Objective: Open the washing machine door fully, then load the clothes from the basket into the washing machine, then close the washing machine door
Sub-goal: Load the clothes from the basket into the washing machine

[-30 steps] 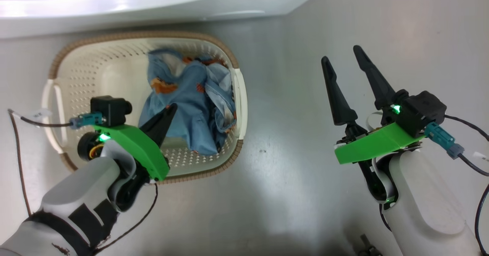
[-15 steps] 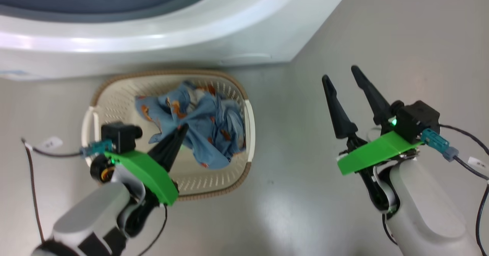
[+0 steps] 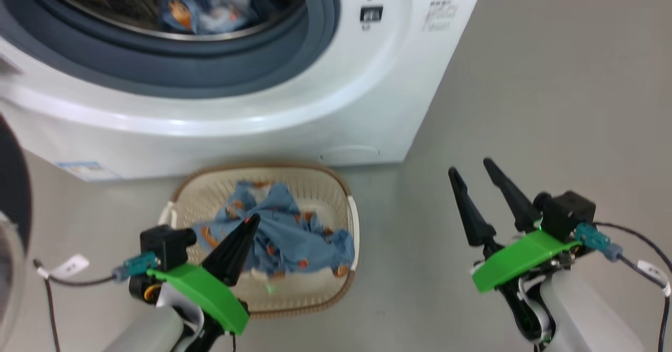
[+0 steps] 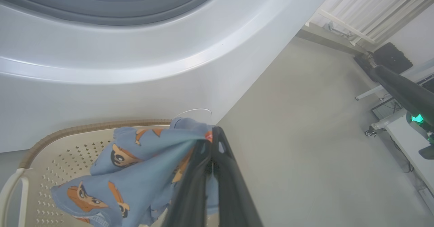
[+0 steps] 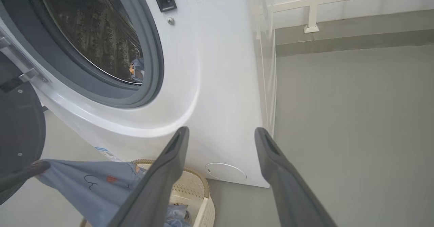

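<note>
Clothes (image 3: 294, 236): soft, light; we favour a bunched fold.
Left gripper (image 3: 253, 219): pinching one fold.
Right gripper (image 3: 470, 165): spread, basket's (image 3: 310, 299) 3 o'clock.

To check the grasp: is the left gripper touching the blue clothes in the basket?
Touching. The left wrist view shows the left gripper shut on a fold of the clothes.

My left gripper (image 3: 253, 219) and right gripper (image 3: 470, 166) are black, on green mounts (image 3: 517, 260). The clothes (image 3: 294, 236) are light blue, printed with orange-and-cream cartoon figures. In front of the white, grey-gasketed washing machine (image 3: 315, 126): a cream perforated basket (image 3: 315, 189), brown woven rim.
</note>
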